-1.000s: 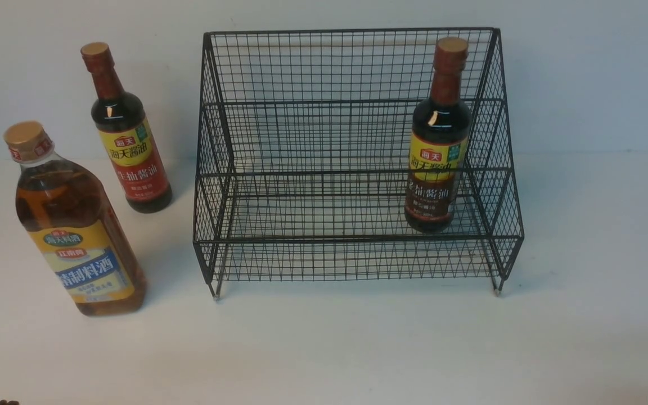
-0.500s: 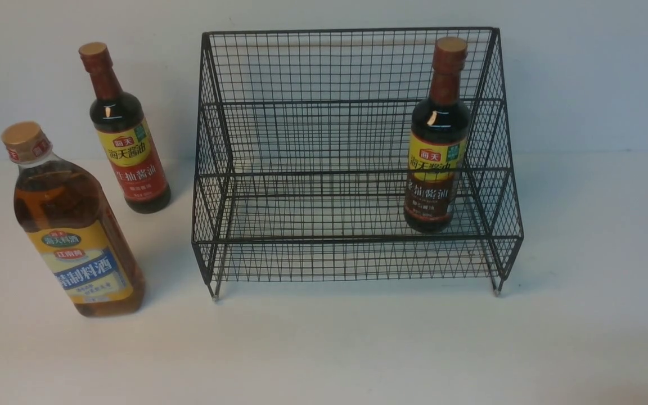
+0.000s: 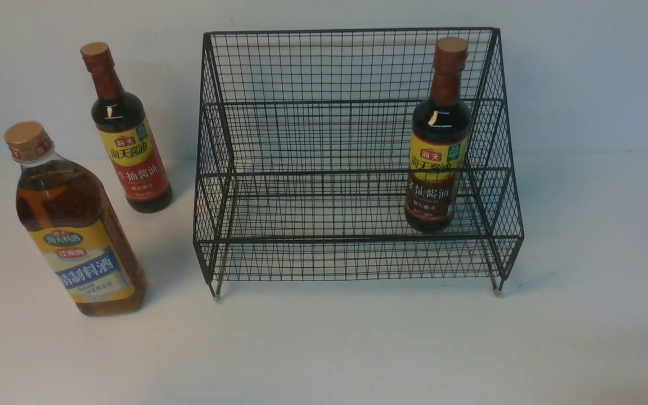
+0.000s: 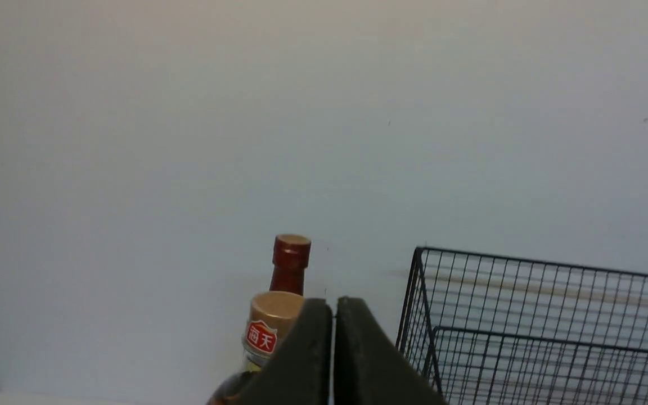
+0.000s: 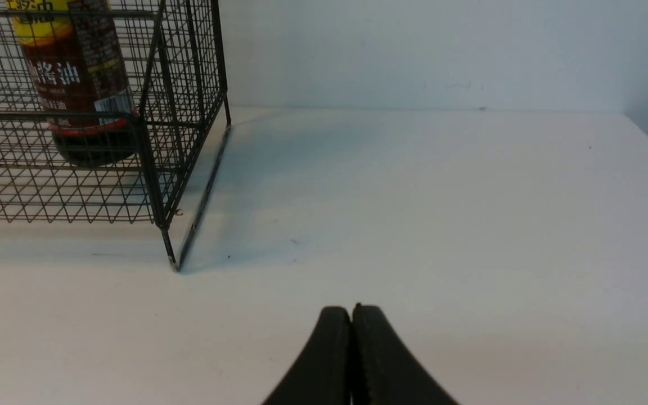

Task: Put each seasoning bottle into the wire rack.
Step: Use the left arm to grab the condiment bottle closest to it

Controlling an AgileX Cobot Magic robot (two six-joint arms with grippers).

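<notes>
Once racked, needs no further handling: slim dark glass soy-sauce bottle with yellow label and brown lower band (image 3: 436, 169), upright on the lower tier of the large black wire-mesh rack (image 3: 313, 67), at the rack's 3 o'clock end, just beside the grid side wall.

Not yet in: slim dark soy-sauce bottle with yellow label and red lower band (image 3: 130, 152), upright on the white table (image 3: 358, 349) at 10 o'clock, near the rack's 9 o'clock side but apart from it. Also outside: larger amber bottle with gold cap and yellow-blue label (image 3: 76, 242), upright at 8 o'clock, closer to the robot and clear of the rack.

Judged about a third done: one bottle in, two to go. Leaves bare tier from the rack's middle to its 9 o'clock end, seemingly room enough for both.

Left gripper (image 4: 333, 306): clenched, black pads pressed flat together, grasping nothing; aimed toward 12 o'clock, with the gold cap and the red cap showing just past its tips. Right gripper (image 5: 351, 312): likewise clenched on nothing, low over bare table at roughly 4 o'clock, well apart from the rack's corner foot.

Probably calls next for spreading the left jaws and closing in on one of the two loose bottles.
</notes>
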